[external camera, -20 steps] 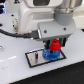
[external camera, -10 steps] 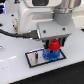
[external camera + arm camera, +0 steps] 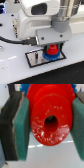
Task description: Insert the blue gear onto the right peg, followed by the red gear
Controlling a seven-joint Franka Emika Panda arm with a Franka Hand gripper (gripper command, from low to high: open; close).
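Presently the end effector (image 3: 50, 49) hangs low over the black-rimmed rectangular grey base plate (image 3: 34, 58), closed around the small round bright red toothed plastic gear (image 3: 50, 122). Wrist view: teal-green pads (image 3: 21, 128) press on opposite sides of the red gear's hub, hub bore facing the camera, dark and roughly centred between the pads.

Exterior view: red gear sits directly above the flat bright blue toothed plastic gear (image 3: 50, 56), which lies on the base plate toward the exterior view's right end. Whether the two gears touch cannot be told at this resolution. The right peg itself is hidden under gears and end effector; the blue gear appears already seated on it.

Risks, as judged:
- Bore slightly off the peg's axis, so the hub catches on the peg tip and the gear jams or tilts.
- Letting go before the bore has engaged, so the red gear slides off the blue gear onto the white surface (image 3: 15, 67).
- Pushing down while misaligned could shift the base plate or lever the blue gear up.
- Pads grip only the smooth hub; the gear could rotate or slip in the grasp.

Arm pose: wrist pointing straight down, fingers vertical, bulky white wrist housing (image 3: 37, 20) above the plate, black cable (image 3: 15, 39) trailing to the exterior view's left.
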